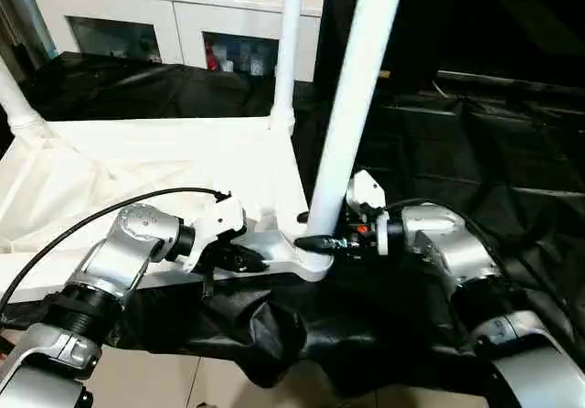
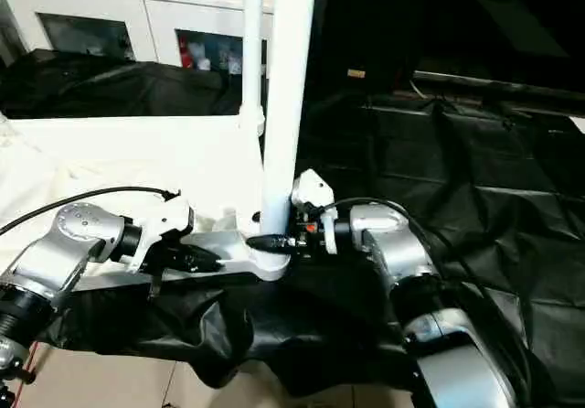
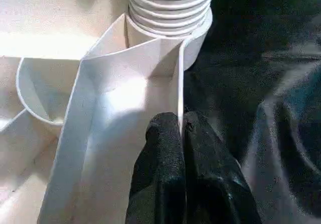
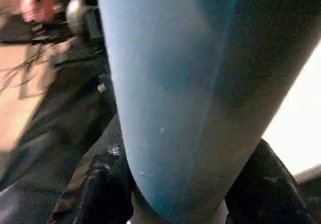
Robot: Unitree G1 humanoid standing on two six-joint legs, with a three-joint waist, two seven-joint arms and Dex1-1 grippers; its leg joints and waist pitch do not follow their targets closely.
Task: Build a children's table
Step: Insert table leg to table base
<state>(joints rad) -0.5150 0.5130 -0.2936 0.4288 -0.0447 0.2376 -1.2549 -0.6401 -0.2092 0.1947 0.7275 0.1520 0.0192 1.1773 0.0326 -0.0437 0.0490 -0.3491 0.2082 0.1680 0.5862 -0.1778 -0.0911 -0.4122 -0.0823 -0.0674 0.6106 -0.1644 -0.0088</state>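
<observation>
Right gripper (image 1: 322, 241) clamps a leg (image 1: 352, 115) at the tabletop's (image 1: 164, 166) near corner; left gripper (image 1: 251, 262), pressed together, pinches the near-edge rim.

White tabletop (image 1: 174, 166) with ribbed underside; white tubular legs (image 1: 352, 106); black sheeting (image 1: 475, 152) beneath; silver forearms (image 1: 119, 262) with black fingers (image 3: 170, 174); white cabinet (image 1: 164, 10) with glass doors.

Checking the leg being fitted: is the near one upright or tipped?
Slightly tipped: the near leg leans right as it rises from the tabletop's corner socket.
</observation>
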